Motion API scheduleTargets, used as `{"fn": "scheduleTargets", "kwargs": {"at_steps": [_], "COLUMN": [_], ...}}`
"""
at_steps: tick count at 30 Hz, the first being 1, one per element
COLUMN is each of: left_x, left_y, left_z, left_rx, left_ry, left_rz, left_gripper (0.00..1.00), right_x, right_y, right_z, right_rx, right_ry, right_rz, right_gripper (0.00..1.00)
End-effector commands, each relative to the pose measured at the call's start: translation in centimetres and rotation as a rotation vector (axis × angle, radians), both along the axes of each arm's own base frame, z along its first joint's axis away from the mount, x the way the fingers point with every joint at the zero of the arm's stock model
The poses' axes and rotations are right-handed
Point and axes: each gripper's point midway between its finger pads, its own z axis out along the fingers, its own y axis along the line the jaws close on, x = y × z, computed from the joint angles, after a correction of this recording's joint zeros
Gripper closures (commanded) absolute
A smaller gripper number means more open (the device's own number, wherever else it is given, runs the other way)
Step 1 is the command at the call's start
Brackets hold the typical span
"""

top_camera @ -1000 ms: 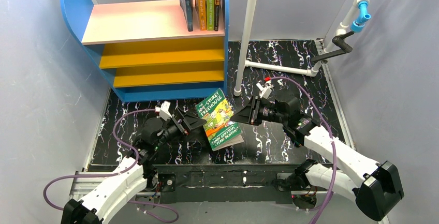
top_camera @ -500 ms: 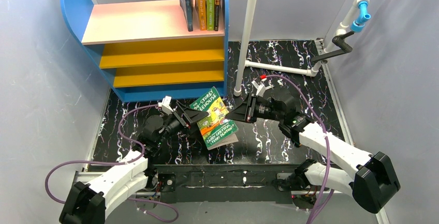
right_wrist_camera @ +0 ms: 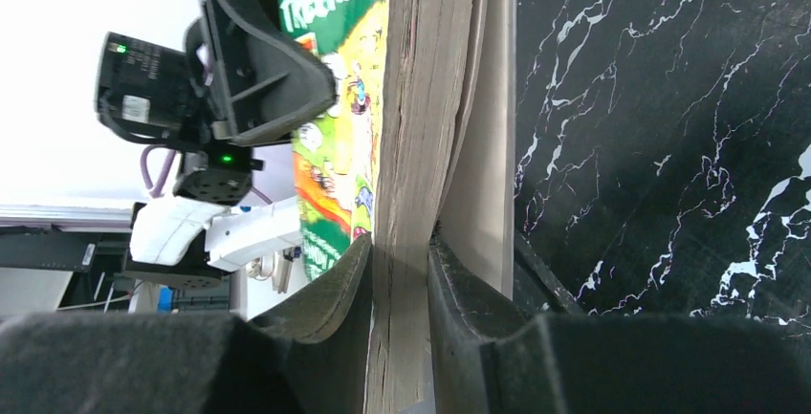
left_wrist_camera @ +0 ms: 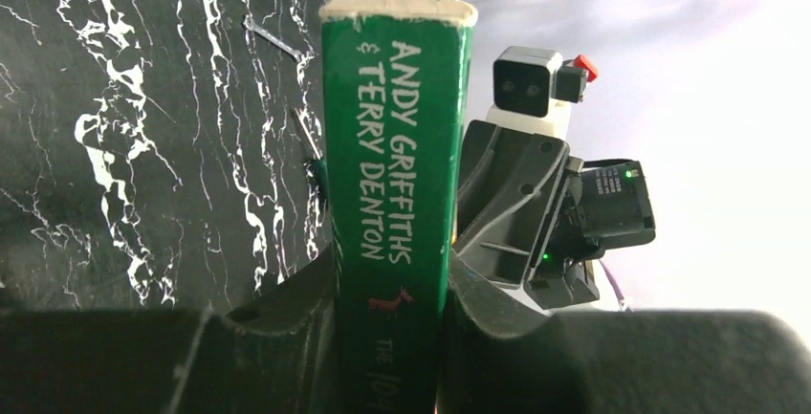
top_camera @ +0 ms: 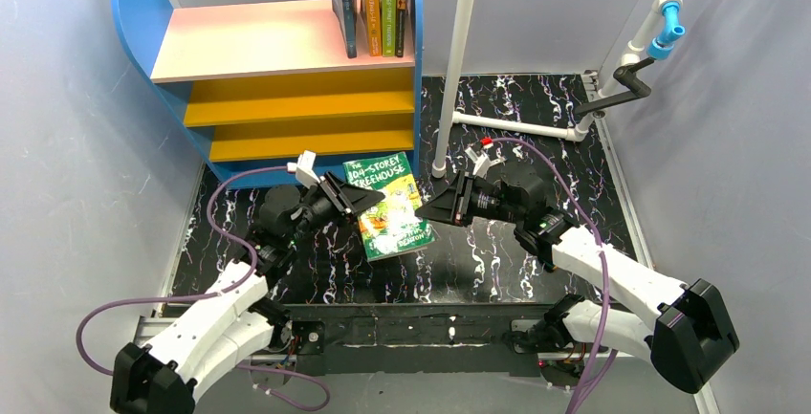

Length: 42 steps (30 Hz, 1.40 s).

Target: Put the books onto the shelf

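1. Book (top_camera: 387, 206), lime-green: it is held over the bench (top_camera: 497, 261), cover up, just in front of the shelf (top_camera: 249, 41) and between the two arms.
2. Left jaws: a second ago they stood wide beside the spine. They are now clenched on the spine, as the left wrist view shows.
3. Right jaws: unchanged, clenched on the page edge opposite.
4. Position: over the last second the book has shifted toward the shelf and turned squarer to it.
5. Meaning: both arms now grip the book, so a handover to the left arm appears to be in progress. The right jaws would need to release first.
6. Remaining: four books (top_camera: 373, 3) stand upright at the right end of the pink top board. No other book shows on the bench.
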Motion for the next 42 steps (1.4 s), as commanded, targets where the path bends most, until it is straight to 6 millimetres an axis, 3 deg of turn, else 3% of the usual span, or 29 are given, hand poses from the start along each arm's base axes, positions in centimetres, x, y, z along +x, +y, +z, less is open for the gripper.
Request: {"fn": "scheduleTargets", "kwargs": {"at_steps": [1, 4, 5, 6, 8, 13, 15, 18, 24, 28, 33, 38, 42], "left_x": [0.0, -0.9, -1.1, -1.2, -1.7, -1.7, -1.1, 0.4, 4.7, 6.3, 9.0, 11.7, 14.3], "left_y": [1.6, 3.5, 4.1, 4.9, 6.5, 9.8, 11.3, 13.1, 16.7, 17.5, 17.2, 16.3, 14.7], "left_z": [3.3, 4.8, 5.9, 7.1, 9.0, 15.4, 19.7, 25.1, 33.5, 40.2, 43.8, 45.6, 45.4], "left_rx": [0.119, 0.248, 0.285, 0.328, 0.433, 0.676, 0.720, 0.785, 0.942, 0.844, 0.888, 0.942, 0.987], "left_ry": [-0.044, -0.082, -0.115, -0.145, -0.177, -0.307, -0.395, -0.502, -0.639, -0.827, -0.932, -1.025, -1.065], "left_rz": [0.056, 0.093, 0.103, 0.122, 0.147, 0.186, 0.268, 0.389, 0.683, 0.913, 1.025, 1.107, 1.099], "left_gripper": [1.00, 1.00, 1.00, 1.00, 1.00, 1.00, 1.00, 1.00, 1.00, 1.00, 1.00, 1.00, 1.00], "right_x": [-0.9, -0.6, -0.3, 0.0, 0.5, 1.0, 1.3, 1.6, 1.2, 1.2, 1.0, 0.7, 0.3], "right_y": [0.3, -0.5, -1.1, -1.8, -3.1, -5.5, -6.5, -7.9, -8.9, -8.9, -9.2, -9.8, -10.2], "right_z": [2.2, 2.3, 2.0, 1.6, 2.0, 5.0, 6.0, 7.1, 8.5, 8.2, 8.2, 8.0, 7.5], "right_rx": [0.030, -0.046, -0.086, -0.136, -0.203, -0.241, -0.267, -0.315, -0.316, -0.316, -0.317, -0.326, -0.327], "right_ry": [-0.087, -0.116, -0.114, -0.109, -0.143, -0.250, -0.285, -0.329, -0.367, -0.354, -0.346, -0.337, -0.318], "right_rz": [0.052, 0.016, -0.016, -0.048, -0.102, -0.184, -0.224, -0.279, -0.303, -0.304, -0.318, -0.335, -0.340], "right_gripper": [0.89, 0.54, 0.37, 0.28, 0.23, 0.18, 0.17, 0.15, 0.13, 0.12, 0.11, 0.10, 0.10]}}
